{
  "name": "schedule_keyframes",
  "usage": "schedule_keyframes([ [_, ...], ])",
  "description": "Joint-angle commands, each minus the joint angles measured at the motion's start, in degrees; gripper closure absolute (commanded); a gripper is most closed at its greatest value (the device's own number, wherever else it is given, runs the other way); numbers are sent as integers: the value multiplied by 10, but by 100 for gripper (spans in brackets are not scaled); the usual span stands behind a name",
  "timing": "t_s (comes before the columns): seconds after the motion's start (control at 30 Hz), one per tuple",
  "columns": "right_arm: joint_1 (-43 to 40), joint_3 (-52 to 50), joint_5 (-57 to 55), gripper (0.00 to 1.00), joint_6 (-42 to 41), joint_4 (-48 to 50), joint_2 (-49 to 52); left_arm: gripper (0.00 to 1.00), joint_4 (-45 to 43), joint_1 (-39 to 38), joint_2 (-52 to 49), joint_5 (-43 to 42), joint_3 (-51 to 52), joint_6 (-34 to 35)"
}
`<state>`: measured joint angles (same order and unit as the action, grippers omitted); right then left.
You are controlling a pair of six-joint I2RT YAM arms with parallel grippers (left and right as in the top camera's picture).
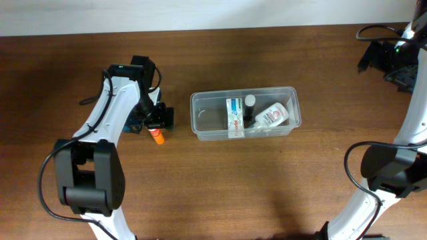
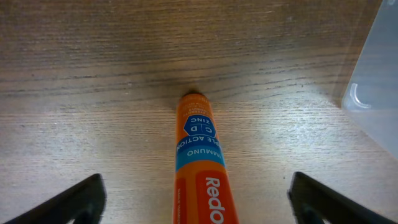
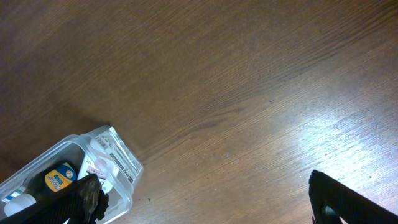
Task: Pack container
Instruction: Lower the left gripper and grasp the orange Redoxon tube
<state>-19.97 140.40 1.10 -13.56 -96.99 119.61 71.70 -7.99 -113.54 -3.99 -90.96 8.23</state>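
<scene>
The clear container (image 1: 195,115) lies at the table's middle; its corner also shows in the left wrist view (image 2: 376,87) and in the right wrist view (image 3: 124,163). Inside are a white-green box (image 1: 233,117), a white-capped dark bottle (image 1: 249,107) and a white bottle with a red label (image 1: 272,115). An orange tube (image 1: 157,137) lies on the wood left of the container. My left gripper (image 1: 159,121) is down over it, open, and the tube (image 2: 200,162) runs between the fingers (image 2: 74,202) with a gap on both sides. Far back at the right, my right gripper (image 1: 377,59) is open and holds nothing (image 3: 208,208).
The brown wooden table (image 1: 280,187) stretches all round. Black cables (image 1: 373,30) lie near the right arm at the back right corner. The left arm's base (image 1: 90,180) stands at the front left, the right arm's base (image 1: 387,173) at the front right.
</scene>
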Motion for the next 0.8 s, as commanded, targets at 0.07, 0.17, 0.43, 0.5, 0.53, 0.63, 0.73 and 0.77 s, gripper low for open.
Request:
schedule_keyframes([
  [0.07,-3,0,-1,2,-5,-3,-12,21,0,-1,-9,5,2,6],
  [0.17,-3,0,-1,2,-5,-3,-12,22,3,-1,-9,6,2,6],
  [0.43,-3,0,-1,2,-5,-3,-12,37,14,-1,-9,6,2,6],
  [0.5,-3,0,-1,2,-5,-3,-12,38,15,-1,-9,6,2,6],
  [0.53,-3,0,-1,2,-5,-3,-12,39,16,-1,-9,6,2,6],
  [0.63,-3,0,-1,2,-5,-3,-12,44,18,-1,-9,6,2,6],
  [0.73,-3,0,-1,2,-5,-3,-12,48,19,-1,-9,6,2,8],
  [0.77,-3,0,-1,2,-5,-3,-12,48,18,-1,-9,6,2,8],
])
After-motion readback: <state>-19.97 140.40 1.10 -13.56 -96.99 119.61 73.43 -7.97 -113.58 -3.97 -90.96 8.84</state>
